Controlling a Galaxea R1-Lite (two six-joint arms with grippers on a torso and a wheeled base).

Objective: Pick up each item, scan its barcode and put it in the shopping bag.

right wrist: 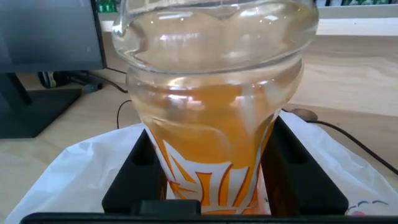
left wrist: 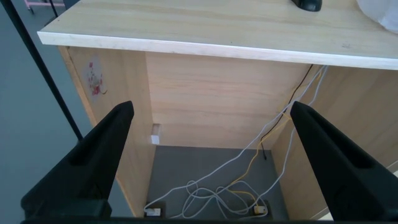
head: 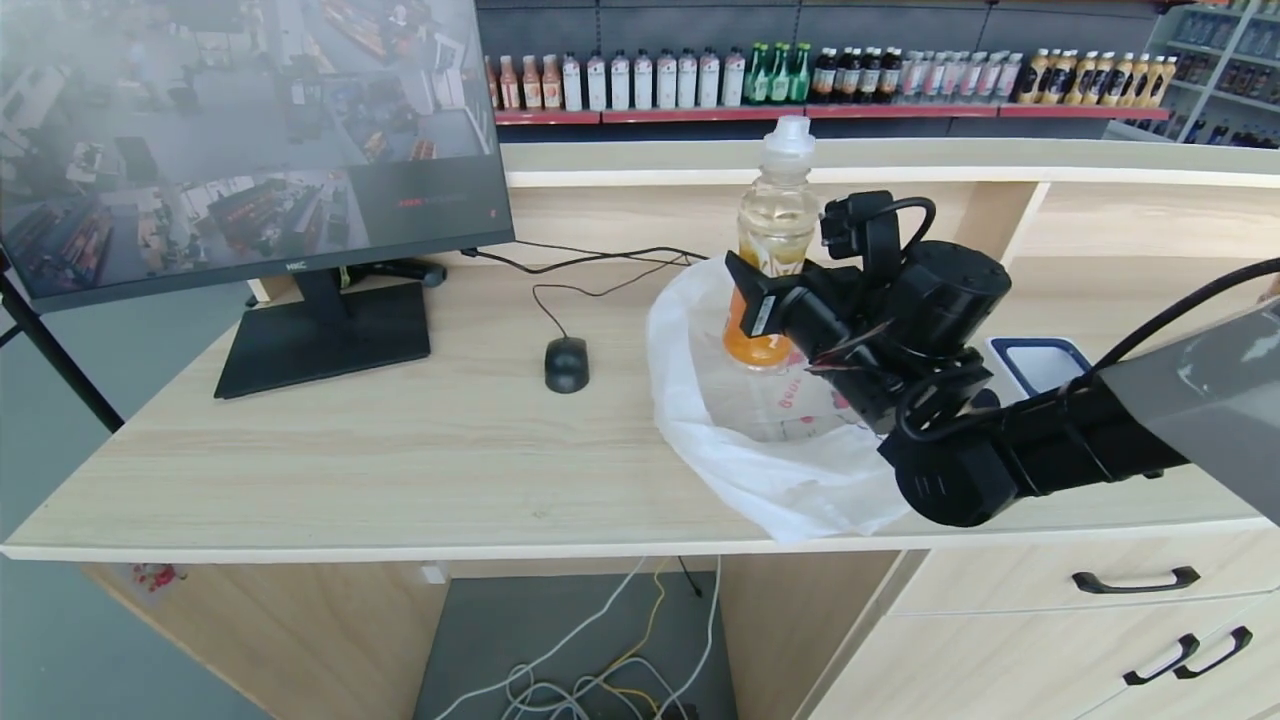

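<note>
Head view: a wide, pale wooden counter point(head: 400, 450) is being shown, with a dark monitor point(head: 250, 130) standing at its far left. Right of centre, a white shopping bag point(head: 760, 470) is lying slumped and open on the counter, its near edge drooping over the front.

Above the far side of the bag, an upright bottle point(head: 775, 220) is being gripped around its lower body by the right gripper point(head: 765, 310), with the jaws pressed against both sides. The left gripper point(left wrist: 211, 107) is being held low in front of the counter, jaws wide apart and nothing between them.

Trouble is being risked at the bag. Its mouth is soft and sagging, so the rim could be caught and the bag dragged off the edge. The tall bottle could also topple once freed, since little support is being offered.

The bottle is clear, smooth plastic with a white cap. Pale yellow liquid is visible inside, and an orange label is wrapped around the lower part.

A small black mouse point(head: 566, 364) is lying to the left of the bag.
</note>
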